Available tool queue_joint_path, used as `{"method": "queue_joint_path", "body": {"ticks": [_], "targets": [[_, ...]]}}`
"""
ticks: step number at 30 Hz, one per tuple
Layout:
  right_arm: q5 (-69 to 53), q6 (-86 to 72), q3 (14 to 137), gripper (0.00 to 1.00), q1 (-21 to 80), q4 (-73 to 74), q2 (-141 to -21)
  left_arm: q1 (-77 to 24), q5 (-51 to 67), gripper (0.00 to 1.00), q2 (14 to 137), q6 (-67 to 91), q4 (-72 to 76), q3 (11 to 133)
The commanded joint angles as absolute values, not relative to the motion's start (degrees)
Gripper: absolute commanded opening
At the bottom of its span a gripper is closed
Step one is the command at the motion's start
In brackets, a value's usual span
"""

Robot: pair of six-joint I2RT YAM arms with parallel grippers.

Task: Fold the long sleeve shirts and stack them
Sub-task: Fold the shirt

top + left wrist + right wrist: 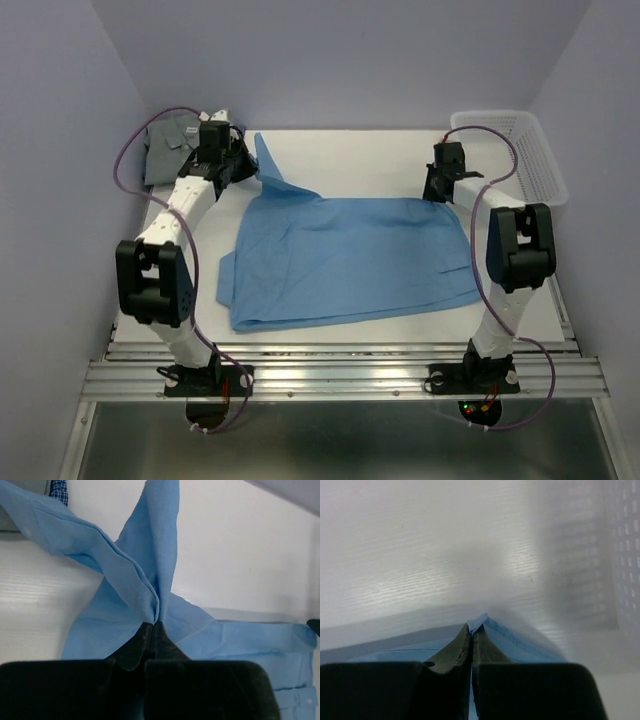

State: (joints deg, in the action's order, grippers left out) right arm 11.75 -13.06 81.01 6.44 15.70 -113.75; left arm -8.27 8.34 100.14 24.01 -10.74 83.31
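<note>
A light blue long sleeve shirt (350, 260) lies spread across the middle of the white table. My left gripper (245, 165) is shut on a raised fold of its far left part; in the left wrist view the cloth (145, 585) rises in a pinched peak from my left gripper (152, 625). My right gripper (437, 192) is shut on the shirt's far right corner, and the right wrist view shows a small tip of blue cloth (481, 621) caught in my right gripper (472, 628). A grey-green shirt (170, 145) lies folded at the far left corner.
A white mesh basket (520, 150) stands at the far right corner; its wall (627, 555) fills the right edge of the right wrist view. Bare white table (370, 160) lies beyond the blue shirt. Walls close in on three sides.
</note>
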Motion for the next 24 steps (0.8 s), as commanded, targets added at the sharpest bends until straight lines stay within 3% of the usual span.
{"method": "queue_joint_path", "body": {"ticks": [1, 8, 13, 24], "targets": [[5.72, -11.16, 74.28, 0.01, 6.24, 5.37, -104.43, -9.14, 5.9, 0.0, 87.39, 27.41, -7.82, 74.11], [3.7, -13.88, 62.86, 0.02, 6.24, 2.73, -94.84, -10.8, -1.3, 0.0, 67.17, 33.65, -19.31, 60.14], [3.34, -15.38, 57.31, 0.03, 6.24, 2.81, -90.71, -13.18, -3.51, 0.0, 56.71, 37.79, -29.78, 56.6], [1.67, -17.23, 51.24, 0.04, 6.77, 1.76, -83.85, -23.19, -0.62, 0.0, 52.21, 47.19, -51.75, 59.94]]}}
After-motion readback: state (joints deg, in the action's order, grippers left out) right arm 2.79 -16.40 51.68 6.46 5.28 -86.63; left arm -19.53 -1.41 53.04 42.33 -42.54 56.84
